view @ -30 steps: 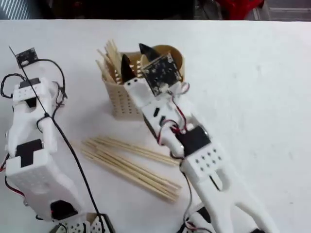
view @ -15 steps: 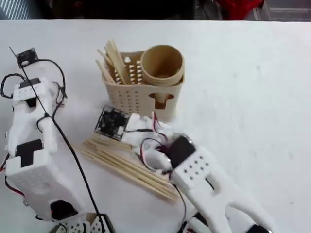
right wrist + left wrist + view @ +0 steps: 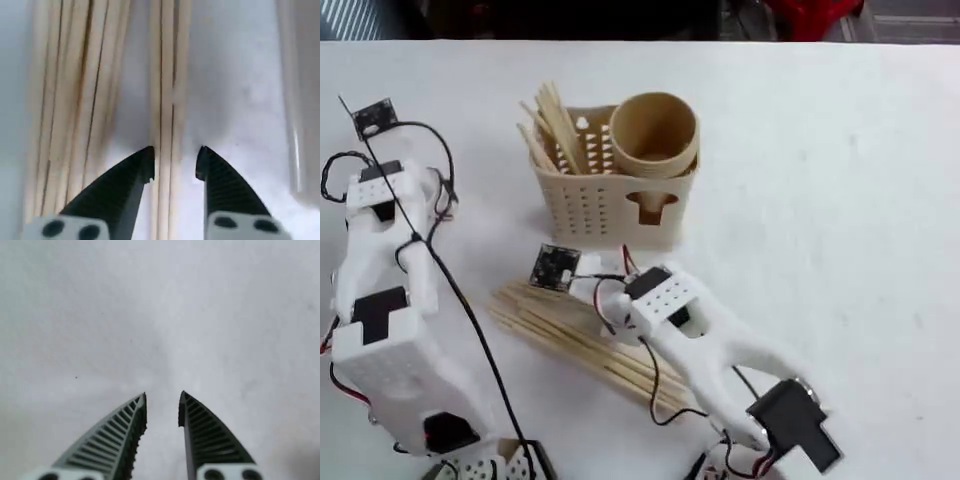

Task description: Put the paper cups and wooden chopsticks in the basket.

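A cream perforated basket (image 3: 605, 200) stands at the table's middle back. It holds stacked tan paper cups (image 3: 653, 130) and several wooden chopsticks (image 3: 550, 120) standing on end. More chopsticks (image 3: 575, 335) lie in a loose row on the table in front of it. The right arm (image 3: 665, 300) is bent low over that row. In the right wrist view my right gripper (image 3: 175, 159) is open just above the table, with three chopsticks (image 3: 167, 95) running between its fingers and the rest (image 3: 75, 100) to one side. My left gripper (image 3: 162, 399) is open over bare table with nothing in it.
The left arm (image 3: 380, 290) rests along the table's left side with a black cable (image 3: 470, 320) trailing beside it. The basket wall (image 3: 300, 100) stands close beside the right gripper. White table (image 3: 840, 200) stretches to the right of the basket.
The right arm has swung from above the basket down and toward the front, and now sits low over the chopsticks on the table. The left arm has not moved.
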`<action>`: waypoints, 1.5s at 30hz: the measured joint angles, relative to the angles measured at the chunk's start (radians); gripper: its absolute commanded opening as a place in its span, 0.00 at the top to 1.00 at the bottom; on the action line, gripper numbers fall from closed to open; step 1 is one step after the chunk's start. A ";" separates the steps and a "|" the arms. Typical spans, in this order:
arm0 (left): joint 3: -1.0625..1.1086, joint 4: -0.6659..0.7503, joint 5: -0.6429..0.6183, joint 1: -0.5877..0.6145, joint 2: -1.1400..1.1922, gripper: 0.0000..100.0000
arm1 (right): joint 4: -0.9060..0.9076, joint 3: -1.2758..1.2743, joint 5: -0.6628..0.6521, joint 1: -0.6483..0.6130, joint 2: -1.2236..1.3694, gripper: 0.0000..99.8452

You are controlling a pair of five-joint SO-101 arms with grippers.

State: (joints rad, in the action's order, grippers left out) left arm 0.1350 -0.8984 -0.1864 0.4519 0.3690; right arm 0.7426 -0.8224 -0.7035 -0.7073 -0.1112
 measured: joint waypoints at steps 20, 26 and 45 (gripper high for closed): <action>0.000 0.000 0.000 0.000 0.000 0.88 | 0.015 0.002 0.000 0.011 -0.037 0.98; 0.000 0.000 0.000 0.000 0.000 0.88 | 0.132 -0.008 0.058 0.009 -0.242 0.98; 0.000 0.000 0.000 0.000 0.000 0.88 | 0.219 -0.144 0.138 0.009 -0.816 0.98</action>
State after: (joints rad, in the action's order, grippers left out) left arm 0.1350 -0.8984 -0.1864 0.4519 0.3690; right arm 0.9620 -0.9666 -0.5654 -0.6981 -0.9275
